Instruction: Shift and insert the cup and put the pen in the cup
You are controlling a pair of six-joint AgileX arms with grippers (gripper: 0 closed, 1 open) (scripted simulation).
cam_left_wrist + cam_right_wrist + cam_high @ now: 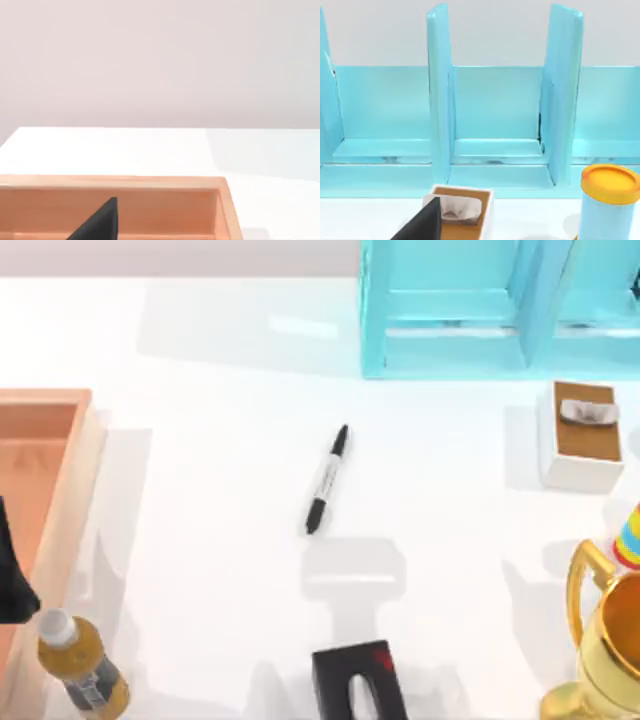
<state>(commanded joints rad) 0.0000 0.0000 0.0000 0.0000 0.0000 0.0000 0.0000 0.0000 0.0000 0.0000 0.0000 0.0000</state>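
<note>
The slim black-capped marker pen with a grey barrel lies slanted at the white table's middle, well apart from the left gripper over the wooden tray; that gripper's grip state cannot be told.

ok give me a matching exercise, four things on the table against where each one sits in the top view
Things:
1. pen
2. wooden tray
3. tissue box
4. gold trophy

Places:
A. left edge
B. bottom right corner
C. middle of the table
D. right side, in front of the blue shelf

Pairs: 1-C, 2-A, 3-D, 4-B
</note>
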